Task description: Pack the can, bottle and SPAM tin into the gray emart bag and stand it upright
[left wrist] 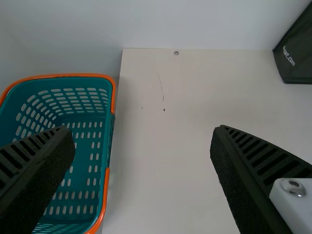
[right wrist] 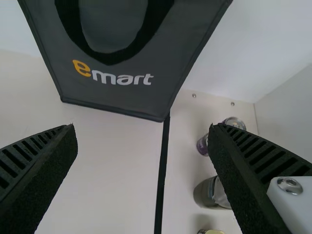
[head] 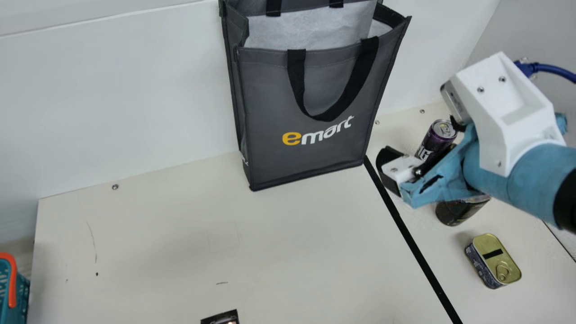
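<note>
1. Packing looks to be at its very start, by my reading; the gray emart bag point(head: 265, 99) is already upright at the upper middle of the frame, its base on the table point(head: 292, 252) and its mouth open, while all three goods sit outside it.
2. Over at the right of the frame is the can point(head: 435, 139), purple and upright, near the bag; below it, partly behind the robot's arm, is a dark container point(head: 456, 213) I take for the bottle, though I can't tell whether it stands or leans; the SPAM tin point(head: 497, 261) lies at the lower right, pull-ring side up.
3. The right hand point(right wrist: 142, 131) hangs above the table by the goods, fingers spread wide with nothing between them; the left hand point(left wrist: 142, 134) is spread and empty too, over by the basket point(head: 21, 297) at the lower left, which I'd guess has no part in this.
4. So the step in hand, I'd say, is the first pick; the right hand wants to settle around one item, close squarely, then lift it high enough to clear the bag's rim.
5. Lowering it straight in would be the careful bit; the front strap droops down the outside and could snag a finger, and a knock on the rim might tip the bag; the flat tin probably calls for a lower grasp across its sides.
</note>
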